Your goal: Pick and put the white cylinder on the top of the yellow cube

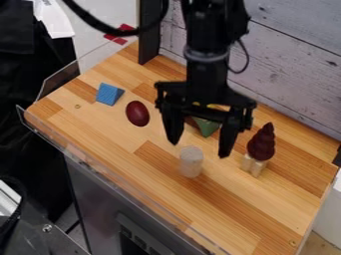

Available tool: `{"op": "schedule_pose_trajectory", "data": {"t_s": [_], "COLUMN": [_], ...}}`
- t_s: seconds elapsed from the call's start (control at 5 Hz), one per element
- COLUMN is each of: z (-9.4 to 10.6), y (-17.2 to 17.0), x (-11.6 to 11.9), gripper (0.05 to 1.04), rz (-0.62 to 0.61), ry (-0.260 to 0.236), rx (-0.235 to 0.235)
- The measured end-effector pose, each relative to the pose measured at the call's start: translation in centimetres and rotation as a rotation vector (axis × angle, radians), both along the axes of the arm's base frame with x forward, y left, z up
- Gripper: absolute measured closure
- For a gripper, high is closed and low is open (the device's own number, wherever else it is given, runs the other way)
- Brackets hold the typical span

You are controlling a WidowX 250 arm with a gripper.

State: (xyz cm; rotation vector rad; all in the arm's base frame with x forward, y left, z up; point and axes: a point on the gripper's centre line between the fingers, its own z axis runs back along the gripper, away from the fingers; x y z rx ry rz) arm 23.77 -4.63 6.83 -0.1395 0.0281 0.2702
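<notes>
From my end, the arm (pixel 214 25) I run is black, with a greyish band (pixel 205 56) around it and a thin black cable (pixel 248 56) looping off one side. Its hand (pixel 199 149) has a broad, blocky black crosspiece (pixel 205 92) and dark, tapering fingers (pixel 228 138).

The camera looks slantwise down from fairly near, over the wooden counter (pixel 120 142) toward the plank wall (pixel 293 64).
</notes>
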Motion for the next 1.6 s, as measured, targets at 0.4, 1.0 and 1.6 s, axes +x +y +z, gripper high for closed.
{"op": "schedule_pose_trajectory", "data": {"t_s": [0.4,1.0,1.6], "z": [-3.1,-5.1,-2.9], "y": [0.3,0.6,0.9], "x": [0.0,1.2,2.0], "gripper": [0.085,0.426,0.552], "rz": [0.021,0.019,-0.016], "ry": [0.055,0.083,0.072], "rx": [-0.035,-0.037,-0.002]}}
